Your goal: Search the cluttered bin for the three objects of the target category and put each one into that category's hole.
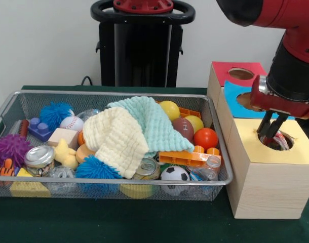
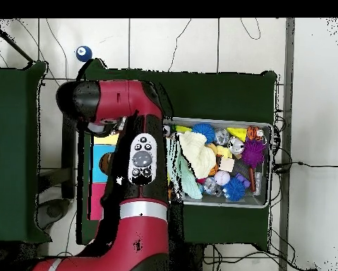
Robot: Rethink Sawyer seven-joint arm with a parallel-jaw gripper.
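Observation:
My gripper (image 1: 270,133) hangs over the round hole (image 1: 276,140) in the yellow top of the nearest wooden box (image 1: 268,187). Its fingers are close together at the hole's mouth, shut on a small piece of patterned fabric (image 1: 282,142) that sits partly inside the hole. The wire mesh bin (image 1: 114,93) stands left of the boxes, full of toys. No other patterned fabric shows in it; any may lie hidden under the cloths. In the overhead view the arm (image 2: 140,159) hides the gripper and the hole, and the bin (image 2: 270,164) lies to its right.
A mint waffle cloth (image 1: 154,121) and a cream waffle cloth (image 1: 119,139) cover the bin's middle. Around them lie balls, spiky pom-poms, cans and blocks. The blue-topped box (image 1: 235,96) and the red-topped box (image 1: 230,71) stand behind the yellow one.

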